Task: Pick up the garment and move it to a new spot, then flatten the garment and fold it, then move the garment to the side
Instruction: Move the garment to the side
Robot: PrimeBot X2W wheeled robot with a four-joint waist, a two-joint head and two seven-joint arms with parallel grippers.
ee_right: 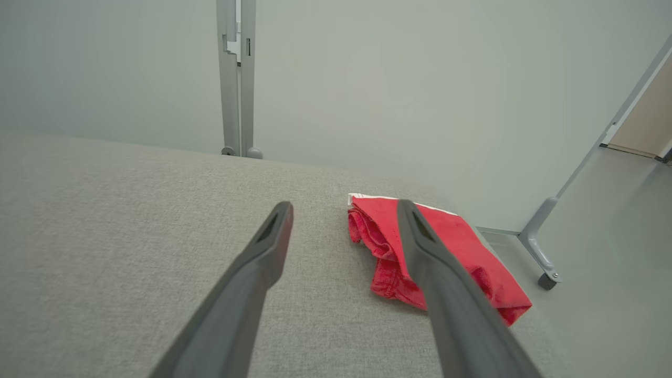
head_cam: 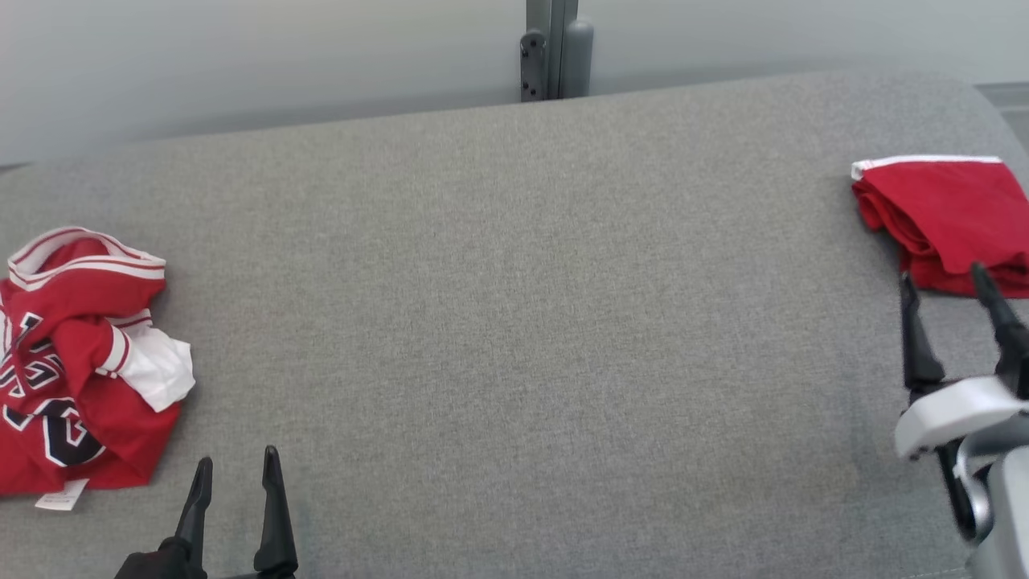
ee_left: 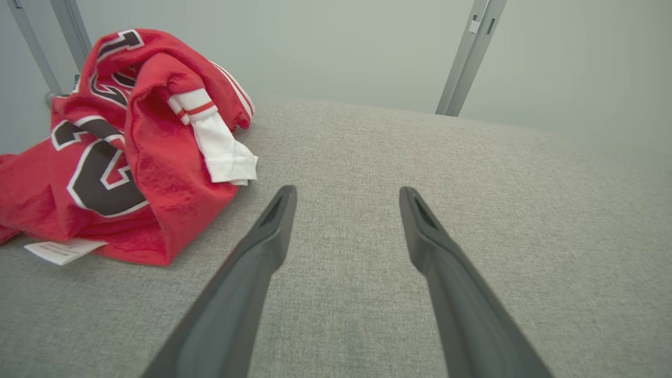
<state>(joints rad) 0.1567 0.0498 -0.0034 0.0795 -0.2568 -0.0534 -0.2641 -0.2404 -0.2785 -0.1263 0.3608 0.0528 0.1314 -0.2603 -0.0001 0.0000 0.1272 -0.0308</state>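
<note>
A folded red garment [head_cam: 949,221] with a white band lies at the far right of the grey table [head_cam: 514,322]; the right wrist view has this garment [ee_right: 451,247] just beyond and partly behind my right finger. My right gripper [head_cam: 944,281] stands open just in front of it, nothing between its fingers. A crumpled red jersey [head_cam: 72,362] with black-and-white numbers and a white sleeve lies at the far left; this jersey [ee_left: 121,152] sits left of my left gripper [ee_left: 346,194]. In the head view my left gripper [head_cam: 237,470] is open and empty, near the front edge.
A grey metal post [head_cam: 555,48] stands behind the table's back edge against a pale wall. In the right wrist view a wheeled frame leg [ee_right: 543,262] stands on the floor beyond the table's right end. A white label [head_cam: 60,494] sticks out from the jersey.
</note>
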